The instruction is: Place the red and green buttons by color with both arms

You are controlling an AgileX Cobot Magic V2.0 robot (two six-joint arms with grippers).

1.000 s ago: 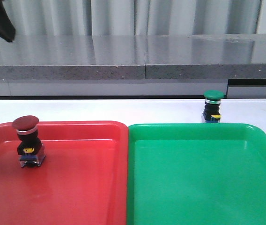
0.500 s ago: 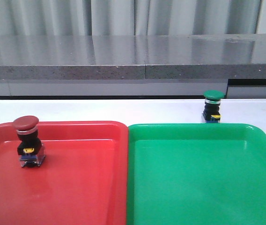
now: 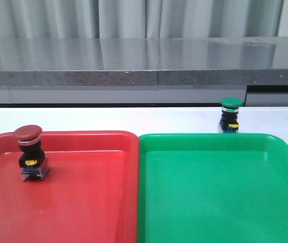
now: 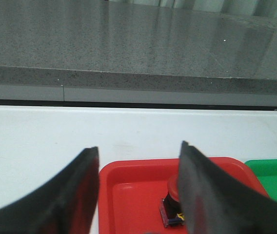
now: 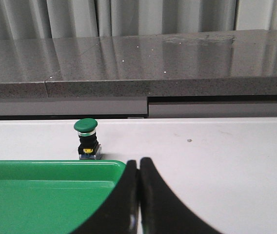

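The red button [image 3: 30,152] stands upright inside the red tray [image 3: 83,202], near its far left; it also shows in the left wrist view [image 4: 173,204], partly hidden behind one finger. The green button [image 3: 230,115] stands upright on the white table just beyond the green tray [image 3: 220,192]; it also shows in the right wrist view [image 5: 87,139]. My left gripper [image 4: 138,161] is open and empty, pulled back short of the red tray's far left corner. My right gripper [image 5: 138,168] is shut and empty, near the green tray's corner [image 5: 55,195], short of the green button. Neither gripper shows in the front view.
The two trays lie side by side at the table's front, touching. A grey stone ledge [image 3: 144,66] runs along the back of the white table [image 3: 134,119], with grey curtains behind it.
A dark part of the left arm at the front view's top left corner has left the view. The buttons and trays have not moved.
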